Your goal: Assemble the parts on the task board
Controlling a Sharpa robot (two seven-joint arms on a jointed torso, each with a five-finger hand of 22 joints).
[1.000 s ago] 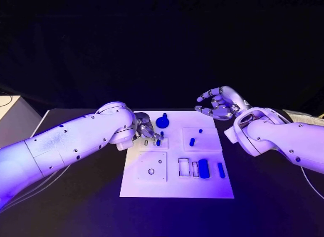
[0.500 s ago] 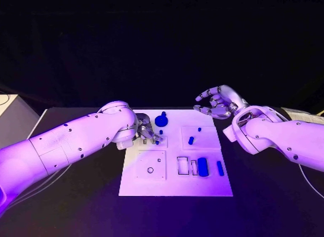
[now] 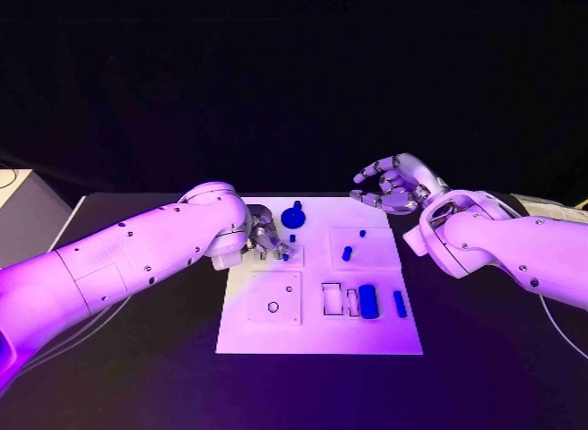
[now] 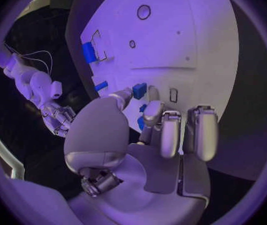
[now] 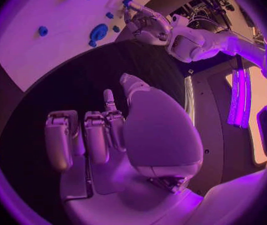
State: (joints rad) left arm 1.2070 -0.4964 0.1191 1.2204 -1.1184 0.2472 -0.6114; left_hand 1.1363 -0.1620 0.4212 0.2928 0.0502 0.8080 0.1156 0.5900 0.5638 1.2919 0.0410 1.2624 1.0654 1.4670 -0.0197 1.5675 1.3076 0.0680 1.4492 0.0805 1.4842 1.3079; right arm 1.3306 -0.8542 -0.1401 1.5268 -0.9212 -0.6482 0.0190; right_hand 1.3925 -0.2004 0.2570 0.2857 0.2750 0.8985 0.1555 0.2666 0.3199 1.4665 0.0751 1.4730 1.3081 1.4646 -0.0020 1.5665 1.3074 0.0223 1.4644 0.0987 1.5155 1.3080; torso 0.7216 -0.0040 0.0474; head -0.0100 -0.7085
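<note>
The white task board [image 3: 372, 327] lies in the middle of the black table. My left hand [image 3: 266, 240] is low over its far left part, fingers curled in, with thumb and a finger still part open at a small blue part [image 3: 284, 258]. In the left wrist view that blue part [image 4: 142, 108] sits between the thumb tip and a fingertip of the left hand [image 4: 152, 135]. A round blue knob [image 3: 294, 218] stands just beyond the hand. My right hand [image 3: 395, 184] hovers off the board's far right corner, fingers curled in on nothing.
On the board, two small blue pegs [image 3: 347, 254] stand right of my left hand. A thick blue oblong [image 3: 367, 302] and a thin blue bar [image 3: 399, 305] lie right of the near slots. A white box [image 3: 10, 210] stands at the table's left.
My right hand has stayed where it was. My left hand stays at the same spot on the board.
</note>
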